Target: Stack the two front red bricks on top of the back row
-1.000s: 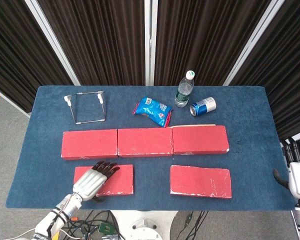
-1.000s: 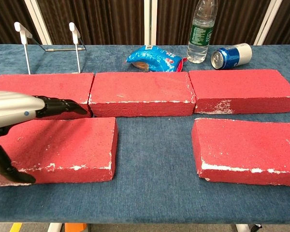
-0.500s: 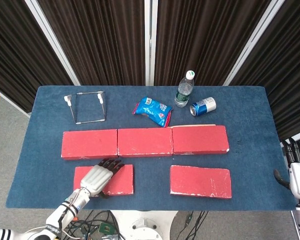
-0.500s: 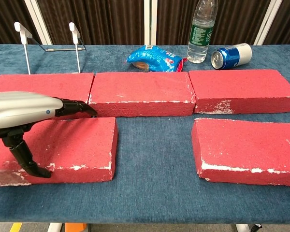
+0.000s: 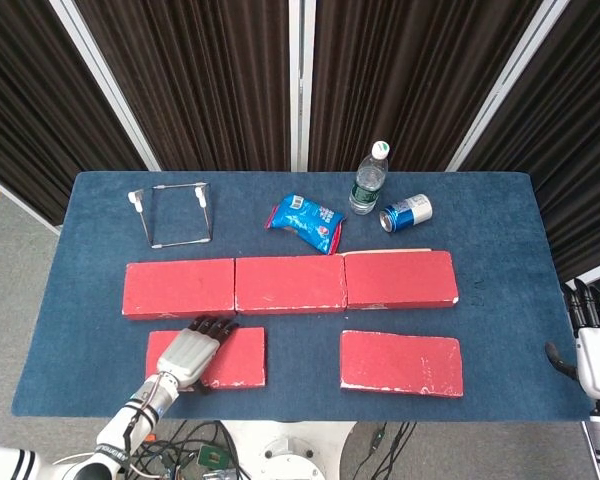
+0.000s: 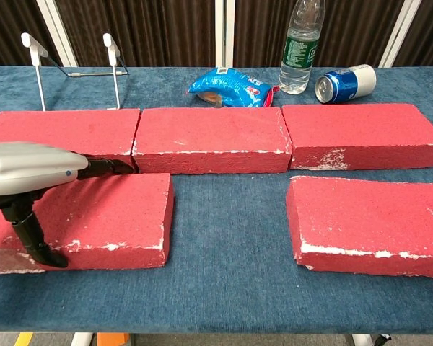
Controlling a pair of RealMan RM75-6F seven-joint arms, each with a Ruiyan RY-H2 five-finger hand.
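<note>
Grasp step: our left hand (image 5: 188, 352) clamps front left brick (image 5: 230, 360) at table's seven o'clock, fingers over far edge, thumb on near face. Right hand (image 5: 597, 345) idle at four o'clock, grip unclear. Next we lift, carry toward twelve onto back row (image 5: 290, 284).

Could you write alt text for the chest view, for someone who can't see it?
The left robot hand lies over the front left red brick, thumb down its front face. A second front brick sits to the right, with a row of three red bricks behind both on the blue table.
</note>
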